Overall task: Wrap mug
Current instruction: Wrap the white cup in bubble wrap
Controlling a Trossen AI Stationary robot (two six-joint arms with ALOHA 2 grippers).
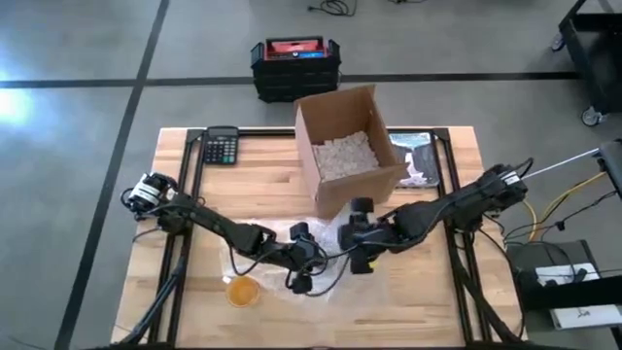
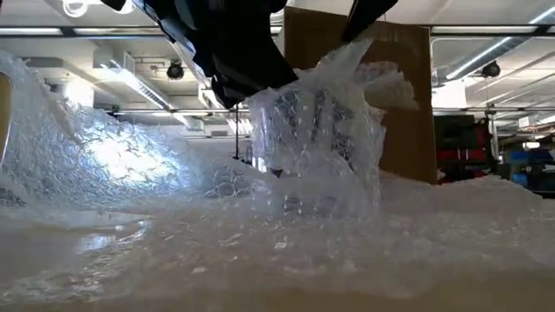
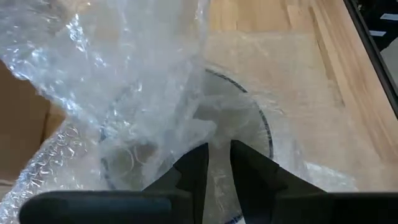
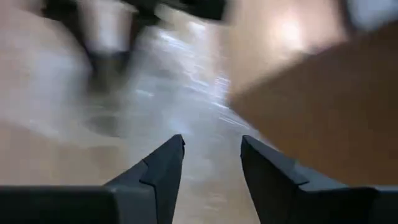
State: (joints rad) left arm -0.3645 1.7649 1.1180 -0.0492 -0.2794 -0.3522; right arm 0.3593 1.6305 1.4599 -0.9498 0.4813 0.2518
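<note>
Bubble wrap (image 2: pixel 173 234) is filling the whole front of the low view, rumpled across the table, and behind it the sheet is bunching up tall around what I'm taking to be the mug (image 2: pixel 316 156), with a dark arm hanging over it from above and the cardboard box (image 2: pixel 408 95) standing behind. Moving to the high view, both arms are meeting over the wrap near the front middle of the wooden table (image 1: pixel 447 301): the left gripper (image 1: pixel 301 282) is sitting right at the bundle, the right gripper (image 1: pixel 362 262) is hovering just beside it, and a small yellow-orange round thing (image 1: pixel 243 290) is lying near the front edge. A calculator (image 1: pixel 222 146) is parked at the back. The left wrist view is showing the left gripper's fingers (image 3: pixel 193 168) nearly closed, pinching a fold of the wrap right over the mug's round rim (image 3: pixel 264 124). The right wrist view is blurry, but the right fingers (image 4: pixel 165 168) are clearly standing apart and holding nothing. So I'd say we're mid-wrap, folding the sheet over the mug; next the free right gripper probably needs to grab the loose side and pull it across.
</note>
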